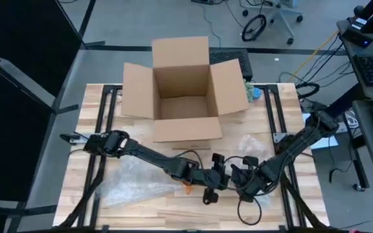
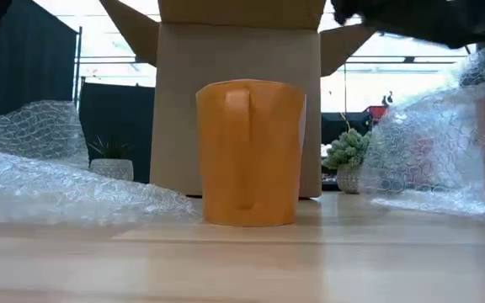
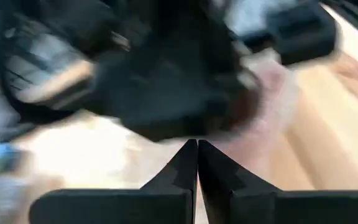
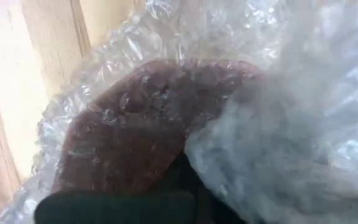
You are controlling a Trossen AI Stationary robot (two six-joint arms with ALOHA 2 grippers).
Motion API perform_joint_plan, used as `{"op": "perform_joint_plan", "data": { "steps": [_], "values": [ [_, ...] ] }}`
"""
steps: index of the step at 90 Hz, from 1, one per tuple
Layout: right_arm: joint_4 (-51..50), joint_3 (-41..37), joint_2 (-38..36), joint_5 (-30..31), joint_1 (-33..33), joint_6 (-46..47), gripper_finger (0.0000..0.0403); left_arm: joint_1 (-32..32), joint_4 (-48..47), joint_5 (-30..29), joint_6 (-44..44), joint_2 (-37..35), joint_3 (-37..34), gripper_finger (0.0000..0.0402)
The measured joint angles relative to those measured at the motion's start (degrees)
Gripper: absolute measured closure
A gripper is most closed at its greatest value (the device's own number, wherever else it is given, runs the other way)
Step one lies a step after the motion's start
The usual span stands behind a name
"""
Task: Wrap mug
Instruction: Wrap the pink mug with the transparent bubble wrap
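My field of view includes an open brown cardboard box (image 1: 181, 90) on the light wooden slatted table (image 1: 92, 116) — small potted plants (image 2: 346, 158) behind.

No legible text, labels, brands or numbers anywhere near my grippers; the cardboard box (image 1: 181, 87) ahead shows plain, unprinted faces.

Grey concrete floor (image 1: 122, 19) around a pale wooden slatted worktop (image 1: 271, 123). Black curtain panels (image 1: 18, 39) along one side. Swivel office chair (image 1: 280, 13) and loose black cables (image 1: 254, 27) beyond. Small green potted plants (image 2: 346, 156) against bright daylit windows (image 2: 411, 84).
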Motion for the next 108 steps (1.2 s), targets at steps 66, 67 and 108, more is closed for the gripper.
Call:
{"op": "perform_joint_plan", "data": {
  "steps": [66,67,108],
  "values": [
    [0.54,0.02,-0.02,-0.24,0.14,-0.97,0.0403,5.97,14.73,23.94,-3.1,8.05,-0.11,0.0402],
    [0.52,0.02,-0.02,-0.13,0.12,-0.93,0.0403,5.95,14.95,24.0,-3.1,8.29,-0.11,0.0402],
    [-0.48,0.42,-0.72,-1.32,0.18,0.91,0.0403,5.68,16.67,24.31,-3.12,10.72,0.22,0.0402]
  ]
}}
